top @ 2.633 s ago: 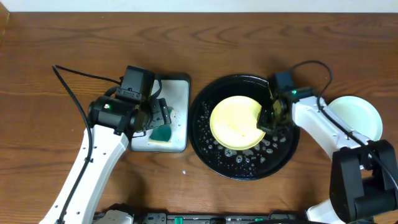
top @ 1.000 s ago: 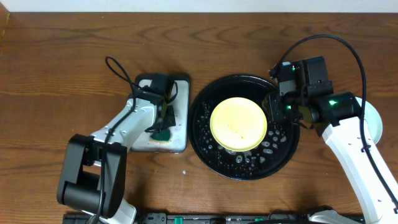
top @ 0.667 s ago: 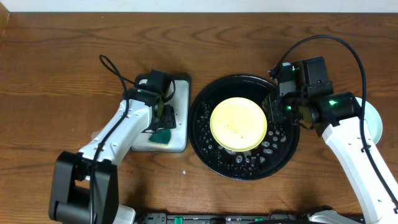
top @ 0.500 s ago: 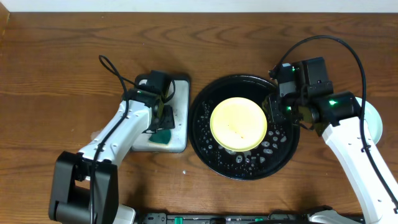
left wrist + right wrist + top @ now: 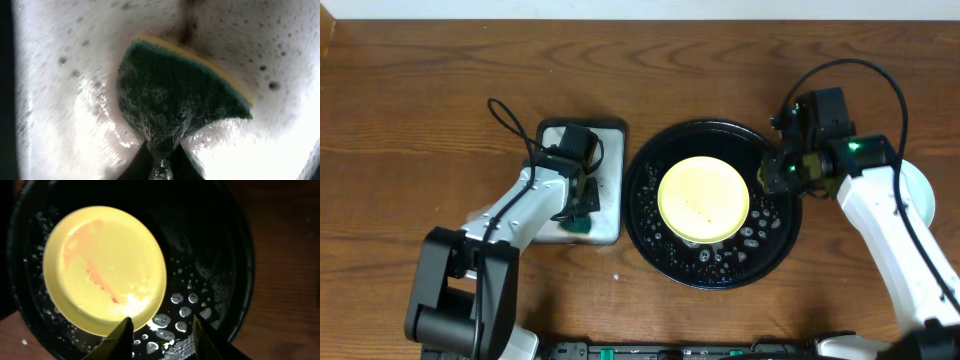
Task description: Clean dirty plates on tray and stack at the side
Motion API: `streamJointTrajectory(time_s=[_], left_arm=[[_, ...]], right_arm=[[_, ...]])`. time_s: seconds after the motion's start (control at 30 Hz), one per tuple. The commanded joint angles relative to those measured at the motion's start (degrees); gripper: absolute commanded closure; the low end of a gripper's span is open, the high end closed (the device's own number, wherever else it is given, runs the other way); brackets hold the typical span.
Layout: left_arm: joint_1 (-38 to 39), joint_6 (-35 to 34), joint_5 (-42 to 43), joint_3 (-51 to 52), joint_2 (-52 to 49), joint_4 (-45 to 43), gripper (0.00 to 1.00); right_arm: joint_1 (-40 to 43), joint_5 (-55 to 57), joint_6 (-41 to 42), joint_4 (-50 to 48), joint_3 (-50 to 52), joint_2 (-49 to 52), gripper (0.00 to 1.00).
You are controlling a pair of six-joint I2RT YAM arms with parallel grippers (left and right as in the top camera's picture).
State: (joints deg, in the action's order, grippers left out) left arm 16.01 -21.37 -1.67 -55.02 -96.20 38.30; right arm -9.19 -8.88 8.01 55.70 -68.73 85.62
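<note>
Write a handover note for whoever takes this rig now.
Left gripper: shut on the green sponge, soapy, in the grey sponge tray.
Right gripper: open, empty, over the black tray.
Yellow plate: in the black tray, red smear on it.
Done: a pale plate sits at the right, partly under the right arm.
Left: scrub the yellow plate, stack it there.

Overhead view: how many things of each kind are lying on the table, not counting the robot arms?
Plates: 2, the yellow plate and a pale plate at the right edge, mostly hidden.
Trays: 2, the black tray and the grey sponge tray.
Sponges: 1, the green sponge.
Total: 5.
</note>
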Motion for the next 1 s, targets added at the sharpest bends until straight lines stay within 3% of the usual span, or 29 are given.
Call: streamJointTrajectory(time_s=[0.0,0.2,0.33,0.43,0.53,0.67,0.97], left_arm=[[-0.20,-0.07,-0.26,-3.72,3.34,3.74,0.93],[-0.20,-0.09,5.64,-9.66,9.84,11.17,0.92],[-0.17,-0.13,12.04,-10.14,14.73,11.32,0.93],[0.31,-0.09,12.63,-10.14,17.03,11.37,0.93],[1.95,-0.35,13.33,-10.14,17.66,11.30,0.92],[5.68,-3.02,14.60,-10.14,17.42,9.46,0.93],[16.09,-8.28,14.56,-10.10,12.50,-2.45,0.92]], right_arm=[[2.01,-8.55,-6.73,-0.28,0.15,3.91,0.64],[1.53,-10.82,-8.92,-2.38,0.15,12.09,0.62],[1.49,-7.43,-5.77,-4.70,0.17,17.46,0.69],[1.49,-5.51,-5.51,-6.36,0.15,20.35,0.70],[1.09,-7.28,-5.51,-6.75,0.17,22.32,0.78],[-0.46,-8.74,-5.11,-6.64,0.22,23.54,0.97],[-5.70,-3.17,7.26,-6.75,1.31,23.56,0.99]])
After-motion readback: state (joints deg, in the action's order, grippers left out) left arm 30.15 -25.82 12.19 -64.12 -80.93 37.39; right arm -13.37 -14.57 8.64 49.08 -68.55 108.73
